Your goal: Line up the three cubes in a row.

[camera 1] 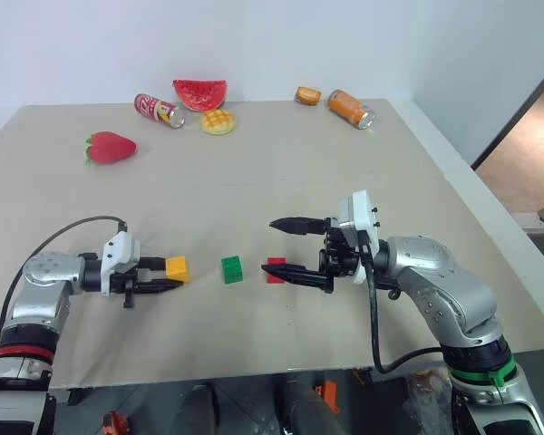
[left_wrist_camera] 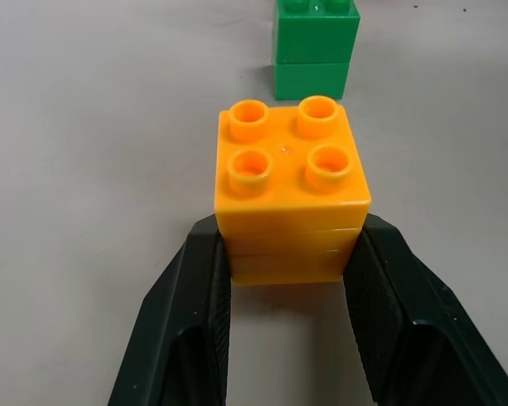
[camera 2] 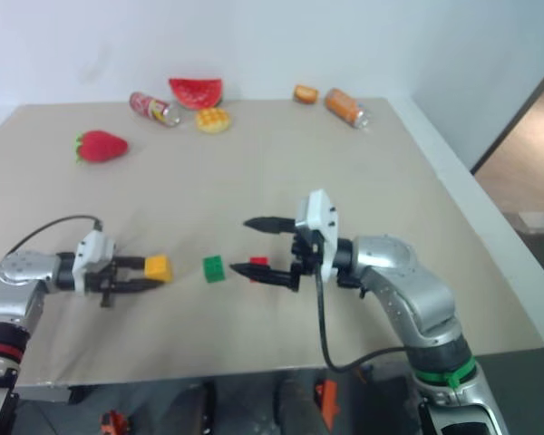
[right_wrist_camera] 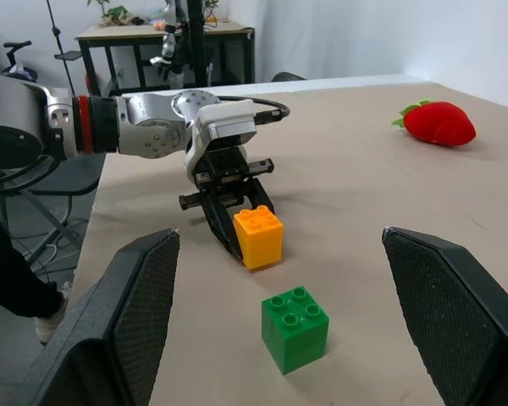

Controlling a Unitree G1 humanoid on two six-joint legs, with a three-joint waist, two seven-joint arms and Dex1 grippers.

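On the table [camera 1: 254, 181]: three cubes [camera 1: 232, 269]; two cans [camera 1: 159, 111].

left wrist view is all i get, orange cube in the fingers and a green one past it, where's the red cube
Observer: The red cube sits beyond the green cube, close by the right gripper.
Operator: is that gripper holding it
Observer: No, its jaws are wide open, the lower finger in front of the cube.
Operator: is the orange one in line
Observer: Roughly; the orange cube, clamped in the left gripper, lies level with the other two.
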